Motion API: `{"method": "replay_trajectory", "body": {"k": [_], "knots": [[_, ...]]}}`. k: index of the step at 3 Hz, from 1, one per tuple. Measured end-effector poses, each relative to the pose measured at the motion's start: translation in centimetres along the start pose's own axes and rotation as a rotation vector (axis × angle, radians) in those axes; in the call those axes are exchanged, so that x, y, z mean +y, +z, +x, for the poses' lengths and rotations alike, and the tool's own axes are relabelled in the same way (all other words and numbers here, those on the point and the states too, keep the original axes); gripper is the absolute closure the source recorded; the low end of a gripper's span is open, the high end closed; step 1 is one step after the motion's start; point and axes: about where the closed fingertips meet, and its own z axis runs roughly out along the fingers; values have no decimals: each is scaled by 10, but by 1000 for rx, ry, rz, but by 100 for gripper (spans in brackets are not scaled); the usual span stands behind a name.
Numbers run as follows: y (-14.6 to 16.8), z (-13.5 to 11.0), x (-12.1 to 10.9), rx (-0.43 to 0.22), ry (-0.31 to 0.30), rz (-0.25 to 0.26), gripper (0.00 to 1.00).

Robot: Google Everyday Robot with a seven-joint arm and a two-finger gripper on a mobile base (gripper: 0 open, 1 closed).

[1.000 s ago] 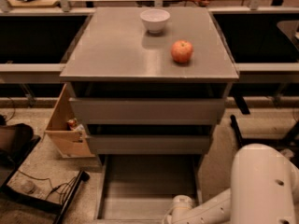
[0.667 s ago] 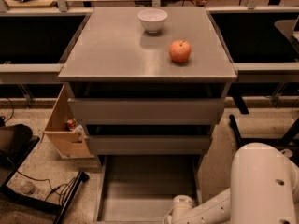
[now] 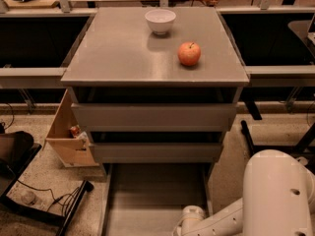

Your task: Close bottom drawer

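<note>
Low down, the arm hangs over the open bottom drawer (gripper out of view, state untellable), wooden box alongside.

Grey cabinet, three stacked drawers. Top surface: white bowl at the back, red apple right of centre, apart from it. Bottom drawer: pulled far out toward the camera. White robot arm: lower right, its end joint over the drawer; gripper below the frame edge. Wooden box: left of the cabinet.
</note>
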Motion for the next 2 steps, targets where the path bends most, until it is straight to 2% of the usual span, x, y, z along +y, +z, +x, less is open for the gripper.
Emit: {"method": "replay_trajectory", "body": {"k": [1, 2], "knots": [[-8, -2, 0, 0, -10, 9, 16], [-37, -5, 1, -2, -42, 43, 0]]}}
